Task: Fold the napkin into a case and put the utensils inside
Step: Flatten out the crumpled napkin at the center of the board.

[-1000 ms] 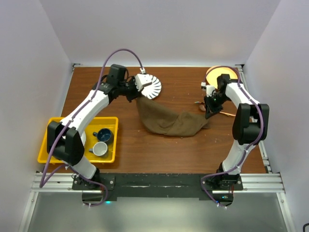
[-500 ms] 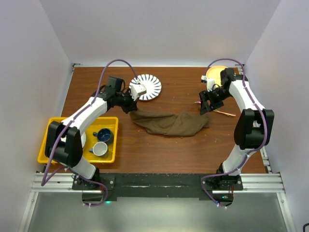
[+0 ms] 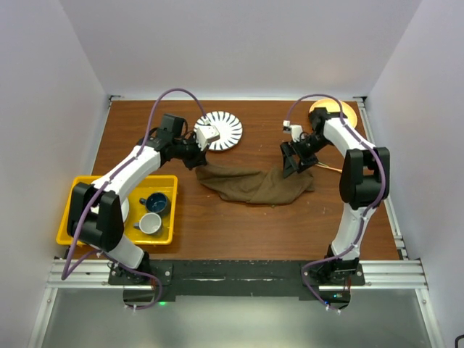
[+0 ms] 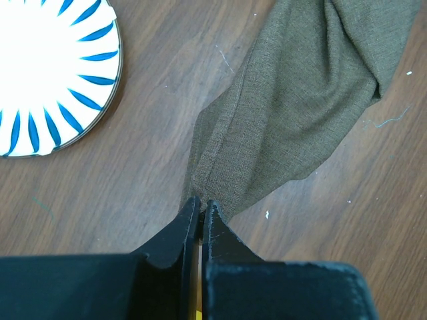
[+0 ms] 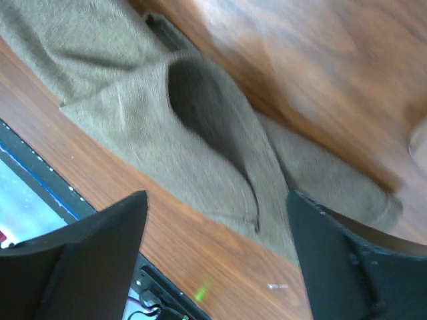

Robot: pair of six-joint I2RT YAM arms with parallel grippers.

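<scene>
The olive-brown napkin (image 3: 254,185) lies crumpled in a loose band across the middle of the table. My left gripper (image 3: 194,161) is shut on its left corner, raised well above the wood; in the left wrist view the cloth (image 4: 293,113) runs out from the pinched fingertips (image 4: 199,203). Over the napkin's right end hovers my right gripper (image 3: 290,161), open and holding nothing. The right wrist view shows the cloth (image 5: 200,133) below the spread gripper (image 5: 218,200). A thin utensil (image 3: 335,169) lies just right of the right wrist, mostly hidden by the arm.
A white plate with blue stripes (image 3: 221,130) sits just behind the left gripper. An orange plate (image 3: 335,112) is at the back right corner. A yellow tray (image 3: 80,190) with two cups stands at the left edge.
My right gripper has opened, let go of the napkin's right end and swung left over it. The left gripper pulled its corner down-left from the striped plate, then held still.
</scene>
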